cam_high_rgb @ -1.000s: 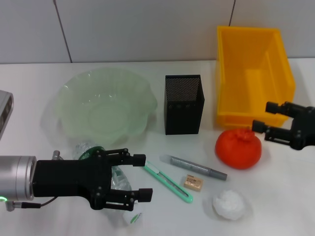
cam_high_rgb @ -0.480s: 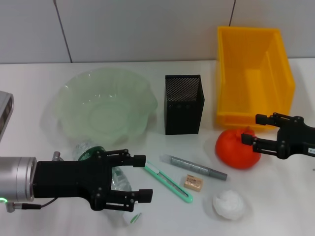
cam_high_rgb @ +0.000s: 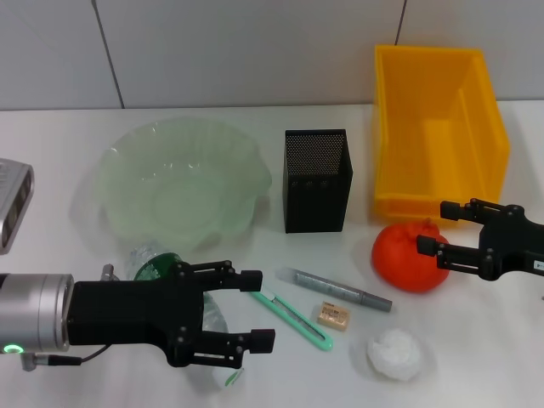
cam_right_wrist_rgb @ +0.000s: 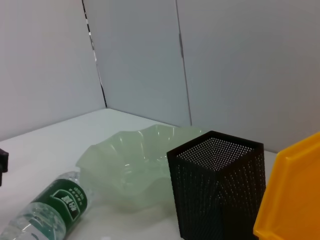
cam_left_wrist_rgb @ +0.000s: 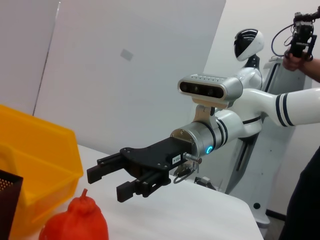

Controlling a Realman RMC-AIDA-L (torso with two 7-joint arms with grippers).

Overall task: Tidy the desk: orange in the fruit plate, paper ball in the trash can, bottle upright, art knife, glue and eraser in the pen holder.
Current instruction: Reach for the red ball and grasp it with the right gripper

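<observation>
The bottle (cam_high_rgb: 155,263) lies on its side at the front left; it also shows in the right wrist view (cam_right_wrist_rgb: 50,210). My left gripper (cam_high_rgb: 255,310) is open, with its fingers on either side of the bottle's clear part. The orange (cam_high_rgb: 406,259) sits in front of the yellow trash can (cam_high_rgb: 438,127). My right gripper (cam_high_rgb: 435,227) is open at the orange's right side, and it shows in the left wrist view (cam_left_wrist_rgb: 107,180) just above the orange (cam_left_wrist_rgb: 75,222). The art knife (cam_high_rgb: 293,314), glue (cam_high_rgb: 336,290), eraser (cam_high_rgb: 334,316) and paper ball (cam_high_rgb: 395,353) lie on the table. The pen holder (cam_high_rgb: 316,183) stands beside the fruit plate (cam_high_rgb: 119,161).
A grey device (cam_high_rgb: 13,204) sits at the left edge. In the right wrist view the fruit plate (cam_right_wrist_rgb: 135,160), the pen holder (cam_right_wrist_rgb: 217,190) and the trash can's corner (cam_right_wrist_rgb: 295,195) stand close together. A white wall runs behind the table.
My right gripper has moved down at the orange's right side. My left gripper has shifted slightly right and toward the front along the bottle.
</observation>
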